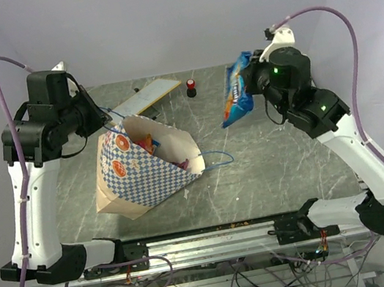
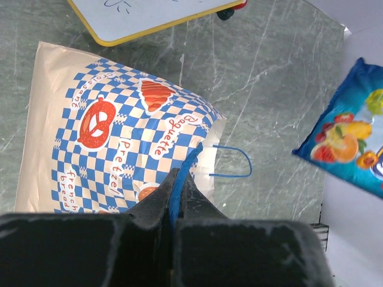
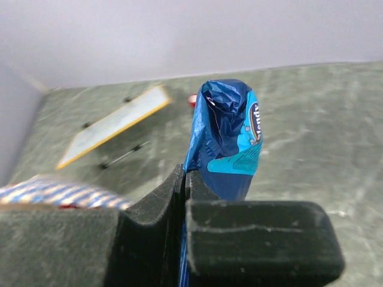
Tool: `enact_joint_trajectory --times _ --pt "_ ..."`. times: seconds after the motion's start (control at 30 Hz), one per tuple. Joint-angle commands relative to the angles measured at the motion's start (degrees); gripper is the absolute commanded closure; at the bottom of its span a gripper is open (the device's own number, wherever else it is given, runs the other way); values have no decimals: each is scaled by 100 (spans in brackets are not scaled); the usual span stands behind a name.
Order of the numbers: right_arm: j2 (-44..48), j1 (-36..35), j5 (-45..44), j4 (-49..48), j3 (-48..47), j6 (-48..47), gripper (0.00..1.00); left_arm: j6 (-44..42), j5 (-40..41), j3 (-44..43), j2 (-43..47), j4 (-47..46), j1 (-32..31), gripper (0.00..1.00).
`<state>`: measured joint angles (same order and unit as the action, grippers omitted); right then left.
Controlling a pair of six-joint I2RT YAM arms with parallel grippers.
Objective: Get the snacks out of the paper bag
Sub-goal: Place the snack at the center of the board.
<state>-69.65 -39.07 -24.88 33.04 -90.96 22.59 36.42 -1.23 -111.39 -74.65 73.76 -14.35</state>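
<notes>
while aloft, packet [image 1: 234,93] in right tool [image 3: 184,178]

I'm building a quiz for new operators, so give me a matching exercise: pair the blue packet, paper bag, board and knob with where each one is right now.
Things:
1. blue packet
2. paper bag
3. board
4. knob

Places:
A. propped up at the far side of the table
B. dangling from the right hand, off the table
C. on the table, one handle pinched by the left hand
D. standing by the board's right end

Pairs: 1-B, 2-C, 3-A, 4-D
</notes>
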Motion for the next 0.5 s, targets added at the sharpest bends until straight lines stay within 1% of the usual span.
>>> enact_joint_trajectory --times 0.0,0.1,0.23,0.3,0.47 --pt "-4 691 -546 -579 340 -11 100 -170 -347 -111 -23 -52 98 93" --pt "-202 1198 -595 -954 755 197 100 -171 -439 -47 -7 -61 114 93" --pt "-678 1737 -285 -1636 1092 570 100 -113 -531 65 42 -159 130 93" --pt "-1046 1883 -55 -1920 1025 726 100 -63 -604 119 48 -224 134 93" --pt "-2111 2300 516 -2406 358 1384 100 18 -651 187 33 -344 143 93"
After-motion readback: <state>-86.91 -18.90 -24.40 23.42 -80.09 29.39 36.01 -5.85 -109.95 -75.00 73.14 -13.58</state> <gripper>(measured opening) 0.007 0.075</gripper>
